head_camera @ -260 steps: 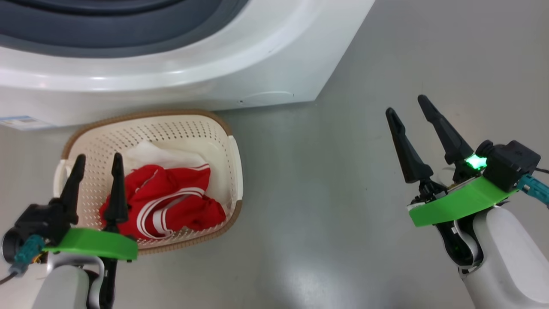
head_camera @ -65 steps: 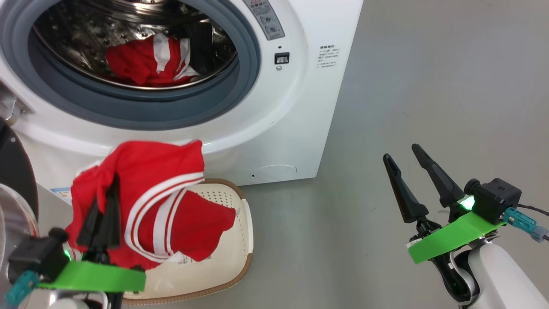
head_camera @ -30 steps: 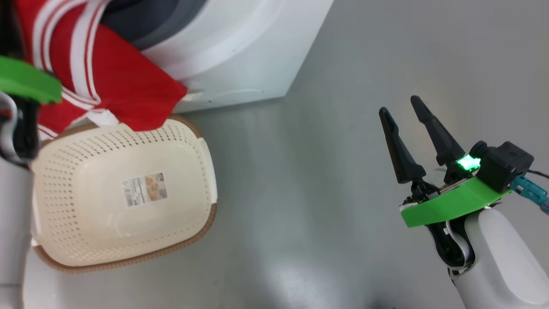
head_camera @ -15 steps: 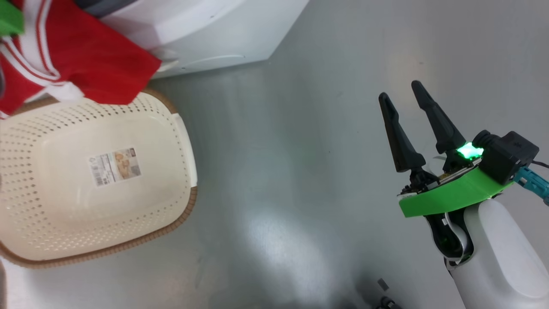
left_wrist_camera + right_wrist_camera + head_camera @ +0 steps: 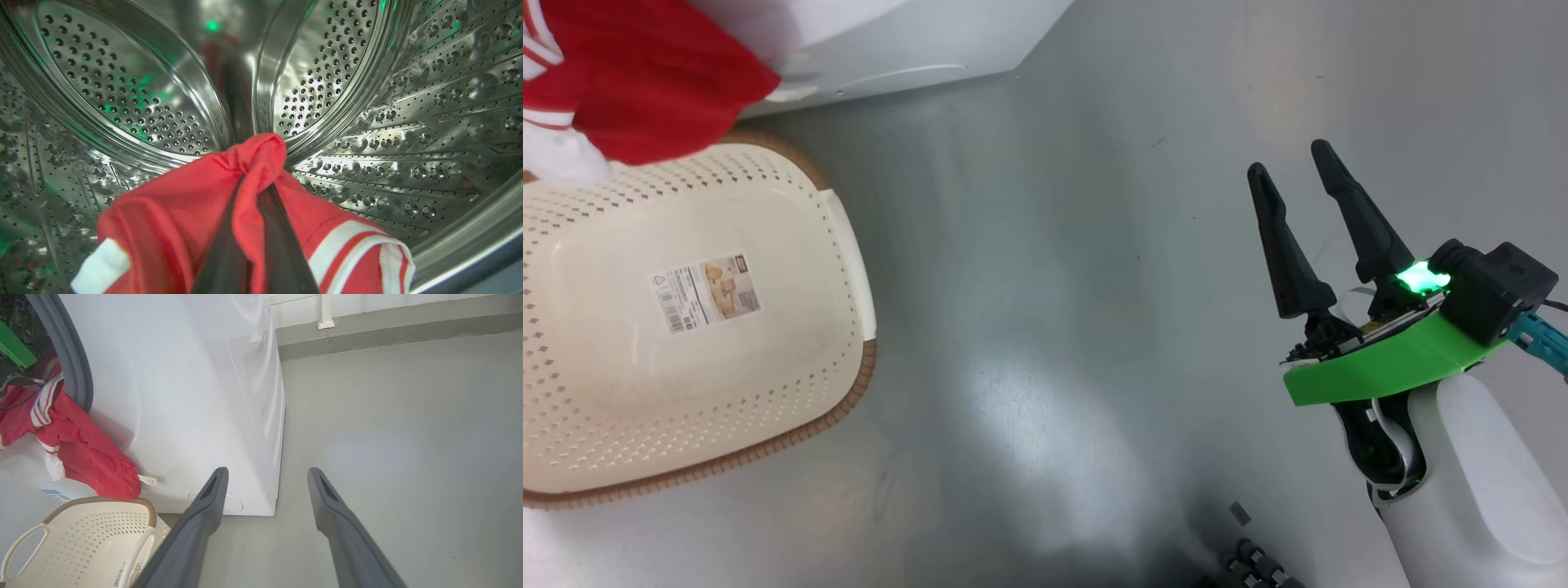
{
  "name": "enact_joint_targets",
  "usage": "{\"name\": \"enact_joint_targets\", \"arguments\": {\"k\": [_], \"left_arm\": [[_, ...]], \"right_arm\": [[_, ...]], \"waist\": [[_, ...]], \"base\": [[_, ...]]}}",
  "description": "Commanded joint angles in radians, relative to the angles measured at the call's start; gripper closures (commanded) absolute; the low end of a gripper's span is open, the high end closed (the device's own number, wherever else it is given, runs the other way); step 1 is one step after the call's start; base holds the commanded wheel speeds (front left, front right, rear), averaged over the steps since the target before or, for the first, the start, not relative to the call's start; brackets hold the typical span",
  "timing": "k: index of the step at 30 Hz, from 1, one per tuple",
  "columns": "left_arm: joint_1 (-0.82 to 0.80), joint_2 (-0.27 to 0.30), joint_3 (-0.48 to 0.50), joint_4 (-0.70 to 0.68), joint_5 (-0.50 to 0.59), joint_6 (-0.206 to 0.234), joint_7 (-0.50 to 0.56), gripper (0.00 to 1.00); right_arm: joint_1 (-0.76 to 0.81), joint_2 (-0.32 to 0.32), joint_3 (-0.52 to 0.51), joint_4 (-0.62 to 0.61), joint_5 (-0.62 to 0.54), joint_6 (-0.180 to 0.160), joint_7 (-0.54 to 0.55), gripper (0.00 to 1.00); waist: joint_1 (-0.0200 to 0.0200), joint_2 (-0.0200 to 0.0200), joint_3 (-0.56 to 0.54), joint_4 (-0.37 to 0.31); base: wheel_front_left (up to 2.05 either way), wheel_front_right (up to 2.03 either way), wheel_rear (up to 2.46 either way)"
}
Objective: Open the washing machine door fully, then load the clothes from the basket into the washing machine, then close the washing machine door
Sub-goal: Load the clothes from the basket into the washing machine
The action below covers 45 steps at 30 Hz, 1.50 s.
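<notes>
Basket (image 5: 854, 269) sits on the floor (image 5: 1054, 286) just in front of the washing machine (image 5: 184, 396) — bottom bare but for a sticker (image 5: 707, 291) w/ barcode and small pic, print too small to read. Left gripper (image 5: 255, 192) is inside the steel drum (image 5: 122, 102), fingers clenched on the clothes (image 5: 175, 220) — red fabric w/ white stripes, part hanging out past the grey seal (image 5: 77, 375) above the basket, white tag (image 5: 147, 480) dangling. Right gripper (image 5: 1290, 160) hangs over the floor, jaws spread, holding nothing.
</notes>
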State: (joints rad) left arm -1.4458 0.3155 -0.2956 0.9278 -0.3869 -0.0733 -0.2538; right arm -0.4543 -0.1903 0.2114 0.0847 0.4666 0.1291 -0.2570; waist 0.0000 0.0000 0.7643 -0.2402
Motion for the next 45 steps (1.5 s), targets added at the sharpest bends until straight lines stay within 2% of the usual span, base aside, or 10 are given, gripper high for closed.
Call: {"name": "enact_joint_targets", "arguments": {"k": [1, 7, 8, 9, 11, 14, 16, 17, 35, 45], "left_arm": [[-0.008, 0.038, 0.012, -0.025, 0.013, 0.009, -0.007, 1.0], [0.009, 0.023, 0.011, 0.077, 0.007, -0.006, -0.008, 1.0], [0.006, 0.021, 0.008, 0.091, 0.008, -0.008, -0.008, 0.87], [0.003, 0.018, 0.006, 0.102, 0.009, -0.011, -0.008, 0.79], [-0.003, 0.016, 0.005, 0.114, 0.008, -0.015, -0.008, 0.73], [-0.005, 0.015, 0.008, 0.126, 0.006, -0.019, -0.008, 0.54], [-0.006, 0.014, 0.01, 0.132, 0.006, -0.021, -0.008, 0.05], [-0.005, 0.014, 0.01, 0.134, 0.006, -0.021, -0.008, 0.0], [0.134, 0.021, 0.016, -0.006, 0.054, -0.017, -0.008, 0.0], [0.315, 0.037, 0.066, -0.186, 0.054, -0.001, -0.008, 0.0]], "right_arm": [[0.013, 0.001, 0.012, -0.023, -0.014, 0.002, -0.005, 0.0], [0.007, -0.001, 0.019, -0.018, -0.016, 0.002, -0.005, 0.0], [0.006, -0.003, 0.018, -0.018, -0.016, 0.002, -0.005, 0.0], [0.006, -0.005, 0.018, -0.018, -0.016, 0.002, -0.005, 0.0], [0.004, -0.006, 0.02, -0.019, -0.016, 0.002, -0.005, 0.0], [0.003, -0.006, 0.021, -0.017, -0.017, 0.002, -0.005, 0.0], [0.003, -0.005, 0.023, -0.016, -0.017, 0.002, -0.005, 0.0], [0.002, -0.005, 0.023, -0.015, -0.017, 0.002, -0.005, 0.0], [0.006, -0.009, 0.02, -0.01, -0.012, 0.002, -0.005, 0.0], [0.022, -0.014, 0.028, -0.003, -0.008, 0.002, -0.005, 0.0]], "waist": [[0.0, 0.0, 0.001, 0.003], [0.0, 0.0, -0.002, 0.011], [0.0, 0.0, -0.002, 0.013], [0.0, 0.0, -0.002, 0.015], [0.0, 0.0, -0.001, 0.018], [0.0, 0.0, -0.003, 0.02], [0.0, 0.0, -0.004, 0.022], [0.0, 0.0, -0.006, 0.023], [0.0, 0.0, -0.061, 0.054], [0.0, 0.0, -0.109, 0.066]], "base": [[0.0, 0.0, 0.0], [0.0, 0.0, 0.0], [0.0, 0.0, 0.0], [0.0, 0.0, 0.0], [0.0, 0.0, 0.0], [0.0, 0.0, 0.0], [0.0, 0.0, 0.0], [0.0, 0.0, 0.0], [0.0, 0.0, 0.0], [0.0, 0.0, 0.0]]}}
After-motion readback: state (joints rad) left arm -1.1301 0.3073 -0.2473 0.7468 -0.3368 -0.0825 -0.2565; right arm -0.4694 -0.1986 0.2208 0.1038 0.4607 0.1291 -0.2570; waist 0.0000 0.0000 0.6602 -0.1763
